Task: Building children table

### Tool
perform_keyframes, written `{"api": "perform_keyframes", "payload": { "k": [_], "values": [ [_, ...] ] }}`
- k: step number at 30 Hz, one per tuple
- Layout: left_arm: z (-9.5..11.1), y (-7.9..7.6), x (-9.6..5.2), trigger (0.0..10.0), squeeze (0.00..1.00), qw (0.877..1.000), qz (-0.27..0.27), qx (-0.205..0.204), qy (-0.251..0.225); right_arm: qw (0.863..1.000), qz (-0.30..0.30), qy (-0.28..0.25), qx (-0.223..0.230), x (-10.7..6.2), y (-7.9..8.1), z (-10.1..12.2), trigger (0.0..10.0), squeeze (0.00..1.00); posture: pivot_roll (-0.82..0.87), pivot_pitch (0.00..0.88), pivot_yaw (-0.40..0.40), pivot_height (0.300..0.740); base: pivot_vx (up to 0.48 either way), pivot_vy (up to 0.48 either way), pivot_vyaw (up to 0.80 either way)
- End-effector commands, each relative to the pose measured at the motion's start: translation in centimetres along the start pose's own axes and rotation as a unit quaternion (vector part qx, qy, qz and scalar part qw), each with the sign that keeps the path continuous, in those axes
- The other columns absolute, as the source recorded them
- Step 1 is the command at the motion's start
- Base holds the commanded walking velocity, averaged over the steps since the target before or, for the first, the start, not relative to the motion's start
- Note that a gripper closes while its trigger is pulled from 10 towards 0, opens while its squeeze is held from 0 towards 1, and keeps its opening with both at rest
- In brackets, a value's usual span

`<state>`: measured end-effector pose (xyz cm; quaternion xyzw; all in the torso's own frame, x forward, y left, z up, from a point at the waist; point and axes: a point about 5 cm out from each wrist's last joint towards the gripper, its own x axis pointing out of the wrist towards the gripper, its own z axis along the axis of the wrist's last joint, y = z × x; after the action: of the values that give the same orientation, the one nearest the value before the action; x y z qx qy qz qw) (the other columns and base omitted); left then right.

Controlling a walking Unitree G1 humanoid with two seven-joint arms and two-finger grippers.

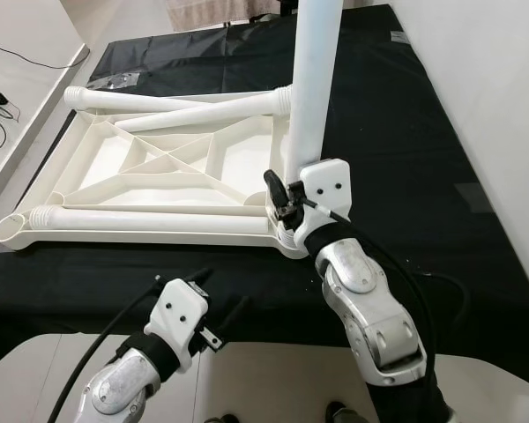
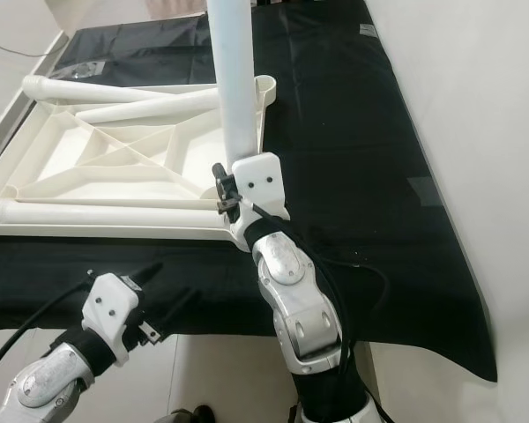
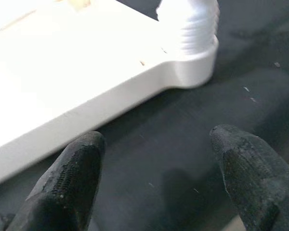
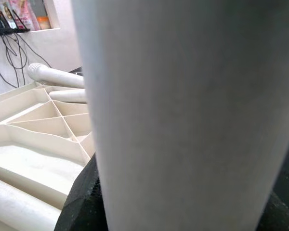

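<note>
Lying upside down on a black cloth (image 1: pixel 406 132): white tabletop (image 1: pixel 150 167), with three loose legs (image 1: pixel 150 218) lying on it. Standing up at its near right corner: one leg (image 1: pixel 313 88), squeezed between the right gripper (image 1: pixel 286 201) fingers. Hovering low near the front edge: left gripper (image 3: pixel 156 187), fingers (image 3: pixel 70 185) spread wide, holding nothing.
</note>
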<state>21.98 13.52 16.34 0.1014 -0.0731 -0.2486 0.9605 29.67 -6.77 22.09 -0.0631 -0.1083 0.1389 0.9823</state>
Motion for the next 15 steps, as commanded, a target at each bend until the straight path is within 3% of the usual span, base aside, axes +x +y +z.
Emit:
{"api": "perform_keyframes", "payload": {
  "k": [1, 5, 9, 13, 15],
  "values": [
    [0.1, 0.6, -0.1, 10.0, 0.00, 1.000, 0.017, -0.007, 0.001, 0.996, 0.006, 0.093, -0.002, -0.7, 0.5, -4.1, 10.0, 0.00, 0.07, 0.236, 0.119, 0.740, 0.000, 0.000, 0.00],
    [2.9, 2.5, 1.4, 10.0, 0.00, 0.999, 0.021, -0.010, -0.049, 0.995, 0.011, 0.098, -0.002, -0.8, 0.9, -4.8, 10.0, 0.00, 0.07, 0.223, 0.128, 0.740, 0.000, 0.000, 0.00],
    [4.2, 2.8, 2.0, 10.0, 0.00, 0.997, 0.001, -0.016, -0.069, 0.995, 0.017, 0.096, -0.003, -0.6, 1.0, -4.9, 10.0, 0.00, 0.07, 0.217, 0.127, 0.740, 0.000, 0.000, 0.00],
    [7.5, 2.7, 3.3, 10.0, 0.00, 0.989, -0.075, -0.044, -0.118, 0.996, 0.028, 0.090, -0.002, 0.0, 1.1, -4.7, 10.0, 0.00, 0.06, 0.206, 0.125, 0.740, 0.000, 0.000, 0.00],
    [9.7, 2.6, 3.9, 10.0, 0.00, 0.978, -0.127, -0.071, -0.149, 0.996, 0.035, 0.087, -0.004, 0.2, 1.1, -4.7, 10.0, 0.00, 0.06, 0.200, 0.121, 0.740, 0.000, 0.000, 0.00]
  ]
}}
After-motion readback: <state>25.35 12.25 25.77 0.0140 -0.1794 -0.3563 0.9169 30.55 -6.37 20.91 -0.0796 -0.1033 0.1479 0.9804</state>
